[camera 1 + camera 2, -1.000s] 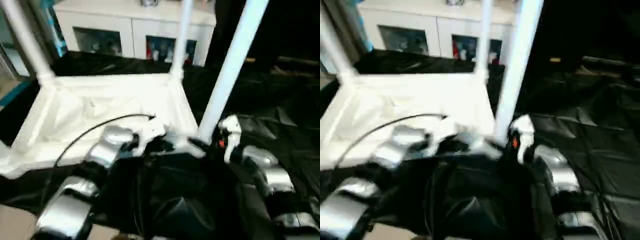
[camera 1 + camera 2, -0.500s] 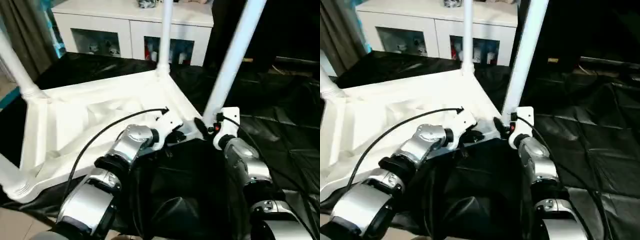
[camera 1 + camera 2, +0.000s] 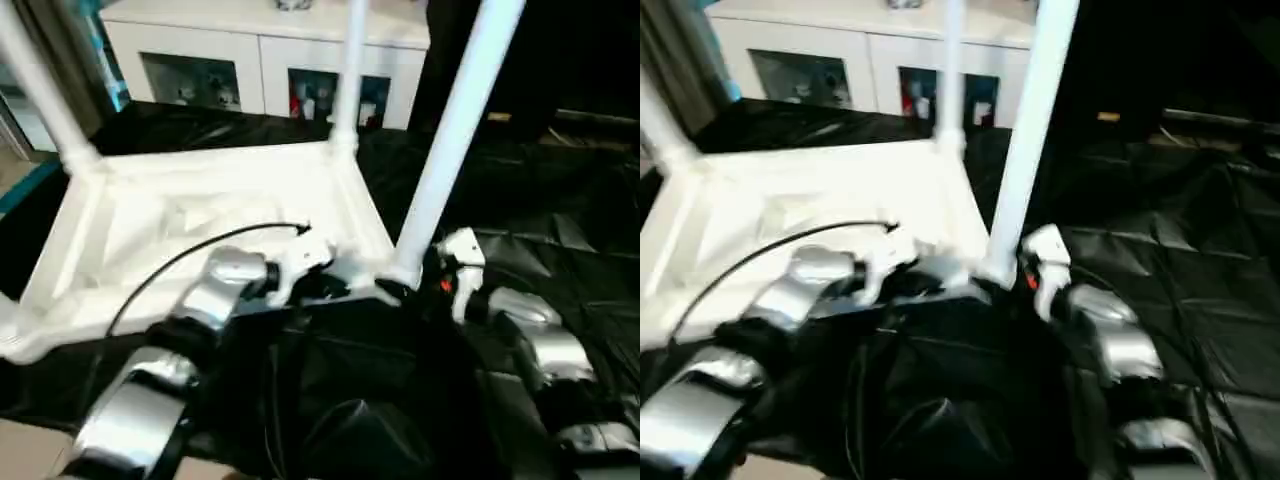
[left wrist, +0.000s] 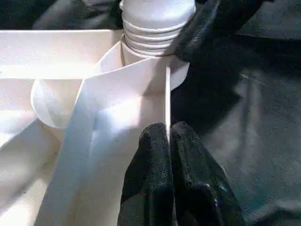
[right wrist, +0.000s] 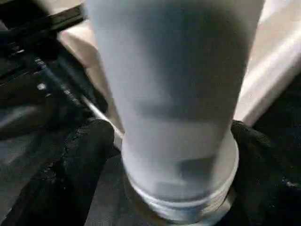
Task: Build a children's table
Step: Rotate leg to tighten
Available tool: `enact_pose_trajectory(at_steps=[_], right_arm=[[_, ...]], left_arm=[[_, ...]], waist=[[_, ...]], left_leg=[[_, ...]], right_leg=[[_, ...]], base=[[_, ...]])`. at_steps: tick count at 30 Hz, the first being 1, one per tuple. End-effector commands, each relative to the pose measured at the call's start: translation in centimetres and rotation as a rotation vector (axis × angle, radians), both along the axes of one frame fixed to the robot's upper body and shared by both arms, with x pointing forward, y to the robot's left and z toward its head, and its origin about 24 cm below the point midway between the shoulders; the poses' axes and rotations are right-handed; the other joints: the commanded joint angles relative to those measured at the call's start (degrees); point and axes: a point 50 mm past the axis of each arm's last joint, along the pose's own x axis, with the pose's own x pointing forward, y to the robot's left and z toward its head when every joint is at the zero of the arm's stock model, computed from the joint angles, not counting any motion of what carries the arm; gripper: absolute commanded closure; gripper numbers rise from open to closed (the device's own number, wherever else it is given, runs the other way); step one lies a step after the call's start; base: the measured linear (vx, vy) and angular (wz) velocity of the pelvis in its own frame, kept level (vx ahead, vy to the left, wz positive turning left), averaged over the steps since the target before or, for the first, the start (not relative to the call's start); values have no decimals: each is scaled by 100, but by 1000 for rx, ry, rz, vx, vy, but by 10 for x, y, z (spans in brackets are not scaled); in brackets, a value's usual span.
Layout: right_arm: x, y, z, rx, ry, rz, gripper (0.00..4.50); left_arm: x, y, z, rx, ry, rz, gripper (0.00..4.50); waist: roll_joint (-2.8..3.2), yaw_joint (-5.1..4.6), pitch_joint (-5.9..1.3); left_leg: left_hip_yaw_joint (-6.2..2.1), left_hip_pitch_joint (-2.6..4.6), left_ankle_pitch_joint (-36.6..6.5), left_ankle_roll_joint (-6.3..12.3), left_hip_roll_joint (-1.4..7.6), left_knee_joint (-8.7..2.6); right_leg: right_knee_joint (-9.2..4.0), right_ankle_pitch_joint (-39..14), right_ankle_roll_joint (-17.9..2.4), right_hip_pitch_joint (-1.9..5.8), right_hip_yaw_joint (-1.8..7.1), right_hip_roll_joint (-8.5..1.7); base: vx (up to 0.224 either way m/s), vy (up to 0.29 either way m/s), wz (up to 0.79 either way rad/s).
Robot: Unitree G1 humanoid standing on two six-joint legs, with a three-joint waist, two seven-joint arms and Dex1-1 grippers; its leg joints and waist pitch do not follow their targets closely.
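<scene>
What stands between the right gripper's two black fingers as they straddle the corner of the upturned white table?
A white tubular leg of the children's table, at its threaded base, stands between the right gripper's fingers, as the right wrist view shows.

Tall white tubular plastic legs (image 3: 455,135) cut off by the top edge, white cabinet's (image 3: 265,60) glass-fronted contents too blurred to identify, upturned white plastic children's table's (image 3: 200,225) near left corner cut by the edge

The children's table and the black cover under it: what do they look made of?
Children's table: apparently moulded plastic, all white, smooth, faintly glossy, with thin ribs and a ridged leg end. Black cover: probably thin plastic sheeting or coated fabric, since it creases and shines.
</scene>
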Motion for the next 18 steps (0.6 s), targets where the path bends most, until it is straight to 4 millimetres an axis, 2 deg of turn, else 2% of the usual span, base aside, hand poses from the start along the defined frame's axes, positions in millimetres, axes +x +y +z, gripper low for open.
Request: enact_pose_trajectory(at_steps=[1,3,5,8,9,13,14,16,18], right_arm=[[-7,2,-5,-6,44,59,58],[-7,-2,-4,-9,50,72,58],[-7,-3,-3,-4,54,79,90],[-9,-1,-2,14,70,110,93],[-10,1,-2,13,76,120,125],[-13,6,-5,19,89,135,142],[-13,7,-6,23,90,127,163],[-11,9,-9,29,87,72,167],[-3,11,-16,7,72,-77,172]], left_arm=[[-7,-8,3,-65,21,-76,450],[-9,-2,3,-64,35,-89,450],[-10,0,4,-65,37,-94,450],[-11,4,4,-64,42,-97,450],[-11,4,4,-64,44,-97,450],[-12,4,3,-66,45,-86,450],[-12,3,3,-66,40,-76,450],[-8,1,2,-54,19,-21,450],[2,-2,0,-24,-16,94,450]], waist=[[-71,23,-323],[-78,26,-322],[-80,26,-318],[-91,33,-328],[-110,33,-335],[-111,42,-337],[-110,43,-335],[-123,38,-323],[-118,9,-311]], left_leg=[[-151,69,-996,489,410,-386],[-157,72,-1060,402,409,-397],[-156,68,-1052,379,404,-400],[-153,67,-948,400,401,-392],[-148,62,-890,422,399,-384],[-148,58,-777,461,398,-377],[-146,59,-783,464,394,-375],[-145,63,-864,429,388,-379],[-162,73,-1007,334,388,-401]], right_leg=[[-424,-991,-1428,271,288,-501],[-438,-1209,-1366,266,291,-505],[-443,-1237,-1346,257,294,-496],[-422,-1105,-1346,260,294,-493],[-414,-1025,-1351,262,294,-491],[-393,-893,-1373,260,291,-494],[-399,-905,-1373,259,291,-496],[-427,-1141,-1313,249,291,-497],[-460,-1421,-1249,225,301,-516]], base=[[0,0,0],[0,0,0],[0,0,0],[0,0,0],[0,0,0],[0,0,0],[0,0,0],[0,0,0],[0,0,0]])
